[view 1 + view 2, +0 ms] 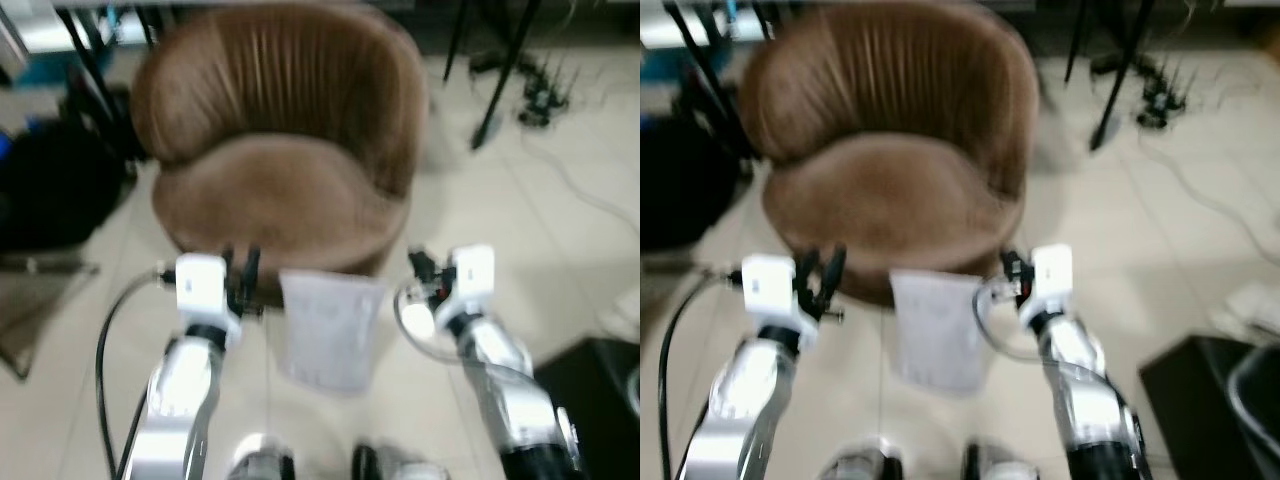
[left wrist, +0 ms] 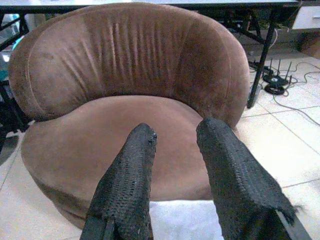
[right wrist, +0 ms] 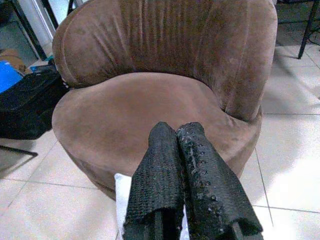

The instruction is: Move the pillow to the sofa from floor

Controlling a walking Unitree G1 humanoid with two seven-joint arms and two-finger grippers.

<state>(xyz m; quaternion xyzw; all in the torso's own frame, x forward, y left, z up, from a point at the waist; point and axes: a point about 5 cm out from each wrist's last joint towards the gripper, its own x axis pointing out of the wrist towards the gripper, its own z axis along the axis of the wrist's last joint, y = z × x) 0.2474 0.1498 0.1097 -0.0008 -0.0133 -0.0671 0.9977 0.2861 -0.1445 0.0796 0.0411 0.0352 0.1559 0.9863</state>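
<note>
- A round brown sofa (image 1: 275, 160) fills the upper centre of the head views, its curved, pleated back rising behind a bare seat.
- The pillow (image 1: 330, 328), pale grey and roughly square, shows at lower centre of the left eye view, upright against the sofa's front edge between the two arms; the blur hides whether it rests on the tiles or hangs clear of them.
- The left gripper (image 1: 243, 280) sits left of centre, just beside the pillow's upper left corner. In the left wrist view its fingers (image 2: 127, 185) stand apart with a narrow gap between them, aimed at the seat, with a strip of pillow below them.
- The right gripper (image 1: 420, 268) sits right of centre, near the pillow's upper right corner. In the right wrist view its fingers (image 3: 162, 175) are pressed together, tips over the seat's front edge; whether they pinch the pillow's edge cannot be told.
- A black bag (image 1: 55, 190) lies on the pale tiled floor (image 1: 520, 220) at the left edge, beside the sofa.
- Black stand legs (image 1: 500, 80) and a tangle of cables (image 1: 545, 95) occupy the upper right.
- A dark bin (image 1: 600, 385) cuts into the lower right corner.
</note>
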